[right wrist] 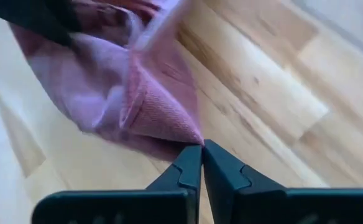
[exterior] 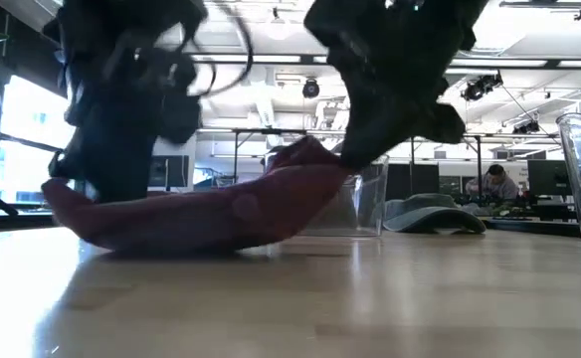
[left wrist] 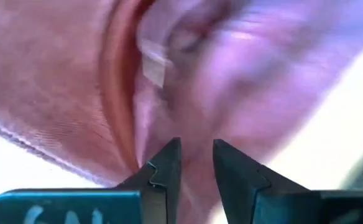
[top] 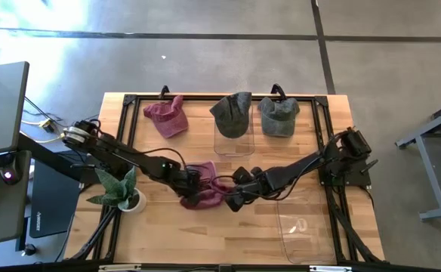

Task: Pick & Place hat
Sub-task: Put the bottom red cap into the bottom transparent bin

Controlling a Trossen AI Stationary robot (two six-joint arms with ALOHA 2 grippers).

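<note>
A maroon hat lies in the middle of the wooden table, with both grippers at it. My left gripper is at its left end, the fingers close together over the cloth. My right gripper is shut on its right end. In the low view the hat rests on the table by its left part, and its right end is raised. Along the far edge sit a second maroon hat, a dark grey hat and a grey hat. My left gripper comes slanting down from the table's left onto the hat's left end. Its fingers stand a narrow gap apart with pink cloth filling the space at their tips. Which part or how many layers it has, the close view does not show. My right gripper pinches a corner of the hat's edge between its two fingertips, only at their free ends. It comes slanting down from the table's right. That end of the hat is held up off the table; the rest slopes down to the board.
A potted plant stands near the table's left edge beside my left arm. One clear container stands at the near right, another under the dark grey hat. A black frame runs around the table's far and side edges.
</note>
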